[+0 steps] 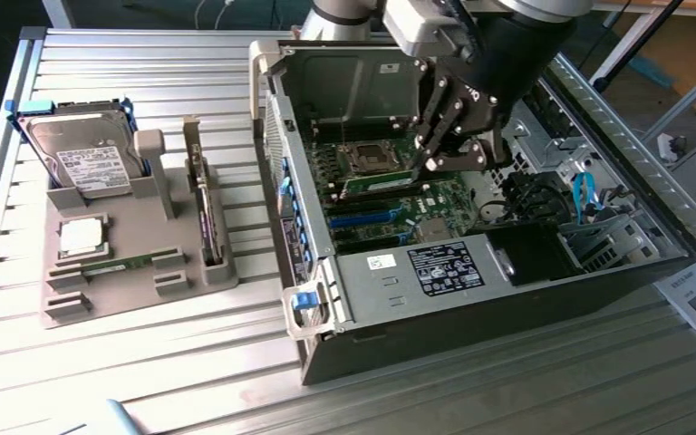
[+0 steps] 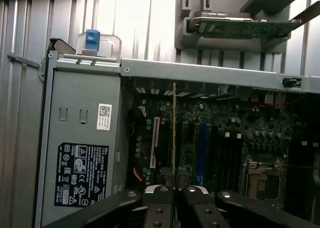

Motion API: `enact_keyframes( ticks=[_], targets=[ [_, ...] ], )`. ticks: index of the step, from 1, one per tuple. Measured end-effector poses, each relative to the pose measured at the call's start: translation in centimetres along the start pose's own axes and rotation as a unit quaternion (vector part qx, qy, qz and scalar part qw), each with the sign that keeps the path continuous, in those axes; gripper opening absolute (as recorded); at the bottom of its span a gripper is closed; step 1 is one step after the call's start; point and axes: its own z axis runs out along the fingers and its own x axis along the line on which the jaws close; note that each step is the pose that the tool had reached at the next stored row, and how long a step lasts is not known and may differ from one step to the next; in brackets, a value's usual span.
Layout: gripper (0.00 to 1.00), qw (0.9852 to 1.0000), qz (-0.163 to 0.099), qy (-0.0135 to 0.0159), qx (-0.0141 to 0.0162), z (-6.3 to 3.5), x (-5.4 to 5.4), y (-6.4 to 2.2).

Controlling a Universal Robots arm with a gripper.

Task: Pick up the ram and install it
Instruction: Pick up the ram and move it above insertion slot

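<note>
Green and thin, the ram point(image 1: 379, 185) is clamped between the jaws, which are closed on one end of it inside the open computer case point(image 1: 638, 263). In the exterior view the stick juts from the jaw tips toward the exterior view's left. It sits low over the motherboard point(image 1: 439, 204), just beside the empty processor socket point(image 1: 366, 156) and above the blue slots point(image 1: 361, 220). Whether it touches the board or a slot I cannot tell.

The wrist view shows the ram point(image 2: 173, 133) edge-on, as a narrow line running straight out from between the two black fingers point(image 2: 159, 208). It lies over the motherboard point(image 2: 225, 138), between a white slot point(image 2: 155, 143) and a blue slot point(image 2: 201, 148). The socket point(image 2: 262, 178) lies off to one side, and the power supply point(image 2: 81, 153) with its black label lies to the other.

The case lies on its side on a slatted metal counter point(image 1: 142, 362). To the exterior view's left, well apart from the case, a grey holder tray point(image 1: 124, 290) stands on the counter. It carries a hard drive point(image 1: 76, 159) set on edge, a square silver processor chip point(image 1: 82, 236), a second green stick point(image 1: 119, 265) standing on its long edge, and a dark expansion card point(image 1: 209, 217) standing upright.
</note>
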Motion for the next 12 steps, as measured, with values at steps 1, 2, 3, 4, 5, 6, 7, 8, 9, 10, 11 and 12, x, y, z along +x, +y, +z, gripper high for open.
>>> enact_keyframes(
  ticks=[1, 2, 3, 4, 5, 6, 7, 8, 9, 10, 11, 12],
  targets=[
    [0.13, 1.0, 0.0, 0.0, 0.0, -0.02, 0.1, -0.55],
    [0.13, 1.0, 0.0, 0.0, 0.0, -0.03, 0.1, -0.97],
    [0.13, 1.0, 0.0, 0.0, 0.0, -0.05, 0.2, -1.49],
    [0.13, 1.0, 0.0, 0.0, 0.0, -0.06, 0.2, -1.94],
    [0.13, 1.0, 0.0, 0.0, 0.0, -0.08, 0.3, -2.5],
    [0.13, 1.0, 0.0, 0.0, 0.0, -0.09, 0.3, -2.87],
    [0.13, 1.0, 0.0, 0.0, 0.0, -0.11, 0.4, -3.29],
    [0.13, 1.0, 0.0, 0.0001, 0.0, -0.13, 0.4, -3.77],
    [0.13, 1.0, 0.0, 0.0, 0.0, -0.14, 0.5, -4.61],
    [0.13, 1.0, 0.0, -0.0001, 0.0, -0.14, 0.6, -5.7],
    [0.13, 1.0, 0.0, 0.0, 0.0, -0.13, 0.7, -6.27],
    [0.13, 1.0, 0.0, 0.0001, 0.0, -0.13, 0.7, -6.71]
  ],
)
